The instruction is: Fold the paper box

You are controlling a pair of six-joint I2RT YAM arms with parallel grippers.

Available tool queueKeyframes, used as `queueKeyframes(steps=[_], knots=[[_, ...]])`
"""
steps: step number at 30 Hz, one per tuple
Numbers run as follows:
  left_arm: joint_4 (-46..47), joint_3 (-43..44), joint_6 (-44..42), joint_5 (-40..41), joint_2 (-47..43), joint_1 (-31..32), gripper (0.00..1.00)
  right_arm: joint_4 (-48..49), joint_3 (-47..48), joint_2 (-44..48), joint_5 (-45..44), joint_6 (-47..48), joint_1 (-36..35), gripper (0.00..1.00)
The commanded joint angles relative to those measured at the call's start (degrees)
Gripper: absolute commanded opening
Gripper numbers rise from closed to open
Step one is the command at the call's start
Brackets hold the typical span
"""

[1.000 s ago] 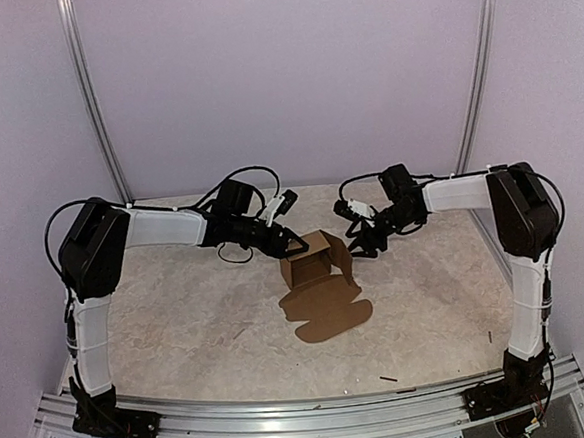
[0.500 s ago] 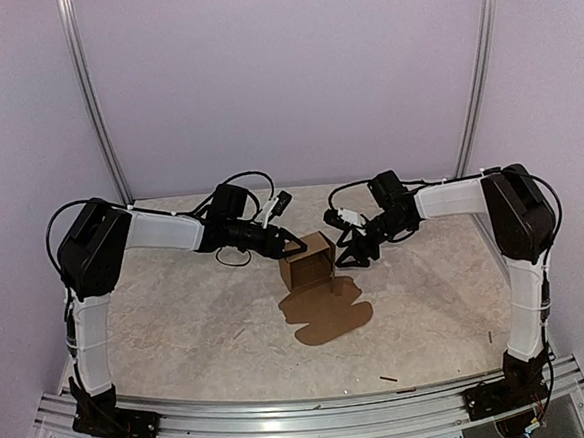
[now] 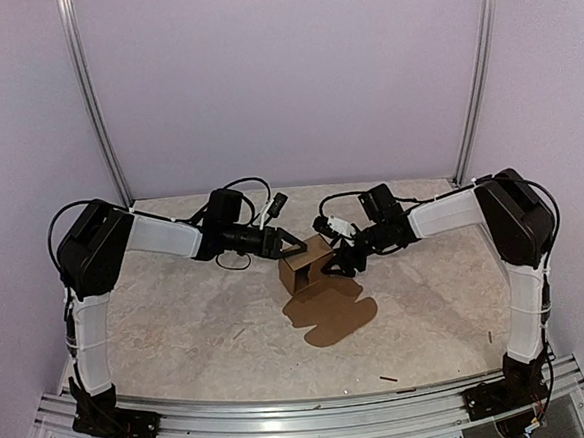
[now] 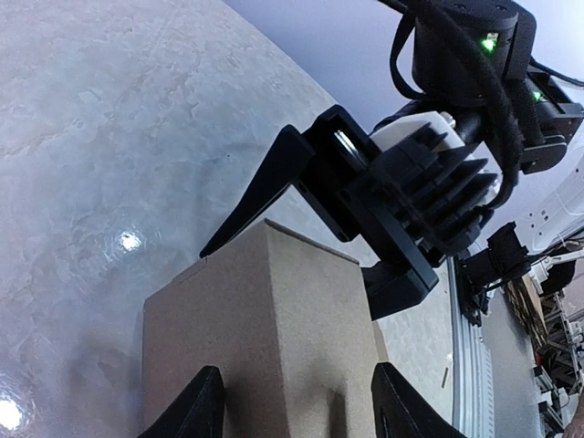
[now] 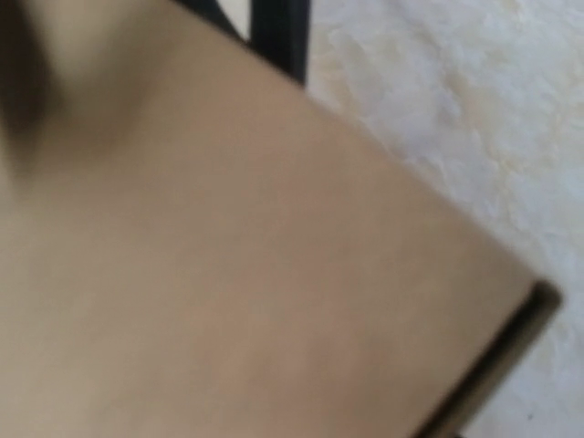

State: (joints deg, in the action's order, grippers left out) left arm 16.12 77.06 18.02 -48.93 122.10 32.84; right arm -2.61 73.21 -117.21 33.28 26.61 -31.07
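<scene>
Since a second earlier the right tool (image 3: 337, 259) had slid left, up against the paper box (image 3: 305, 266) at mid-surface (image 3: 179, 317). The left tool (image 3: 292, 247) straddled the box's far-left corner, jaws partly spread. Whether the right tool's jaws gripped anything, I couldn't tell.

High rear overhead view facing the back wall, both wrist cameras close against the paper box (image 3: 308, 265), right one seemingly blurred
</scene>
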Motion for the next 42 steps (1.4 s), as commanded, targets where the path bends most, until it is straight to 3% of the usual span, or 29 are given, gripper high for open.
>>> queueKeyframes(steps=[1, 7, 12, 21, 28, 35, 38, 42], knots=[[7.0, -1.8, 6.3, -5.0, 0.3, -0.3, 0.54, 10.2, -3.2, 3.4, -2.6, -4.7, -1.2, 0.66], [9.9, -1.7, 9.3, -6.4, 1.8, -0.8, 0.53, 16.3, -4.9, 3.4, -2.5, -8.0, -2.9, 0.53], [10.1, -1.7, 10.4, -6.7, 2.8, -1.3, 0.53, 19.4, -4.4, 1.7, -7.7, -13.5, -3.5, 0.37], [15.7, -3.8, 15.9, -7.1, 4.1, -1.9, 0.52, 17.9, -1.9, -0.2, -14.6, -23.1, -3.5, 0.20], [29.8, -7.4, 26.6, -8.7, 5.5, -2.8, 0.53, 14.7, 0.6, -1.4, -17.0, -22.5, -3.6, 0.14], [49.9, -17.7, 38.9, -6.8, 3.7, -7.9, 0.59, 9.8, 1.6, -0.1, -13.8, -18.9, -3.5, 0.11], [46.6, -20.3, 36.8, -3.3, 2.8, -10.7, 0.58, 6.5, 2.6, 0.4, -11.3, -17.3, -3.5, 0.11], [28.1, -15.3, 25.5, 4.5, 3.6, -11.1, 0.56, 3.2, 3.8, 0.1, -8.3, -16.2, -3.5, 0.11]])
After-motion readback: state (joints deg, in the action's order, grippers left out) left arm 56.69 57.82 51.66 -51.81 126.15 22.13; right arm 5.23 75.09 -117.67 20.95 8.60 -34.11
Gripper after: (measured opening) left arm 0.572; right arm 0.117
